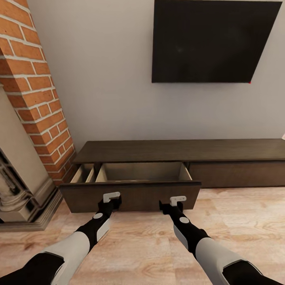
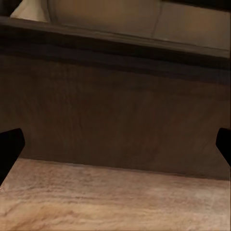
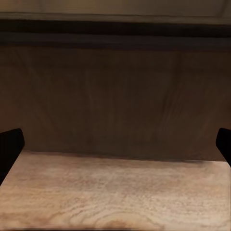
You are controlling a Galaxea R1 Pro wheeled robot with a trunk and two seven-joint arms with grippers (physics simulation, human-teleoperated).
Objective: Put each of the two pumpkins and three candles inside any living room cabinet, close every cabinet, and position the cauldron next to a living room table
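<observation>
Along the wall, the cabinet (image 1: pixel 178 152) runs lengthwise, drawer (image 1: pixel 130 194) pulled out.

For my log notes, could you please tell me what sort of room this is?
Most likely a living room: a wall-hung TV above a long low cabinet, a brick fireplace beside it, and a wood-plank floor.

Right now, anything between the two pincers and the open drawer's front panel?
Nothing: both wrist views show bare wood floor up to the drawer front; left pincer and right pincer are open.
</observation>
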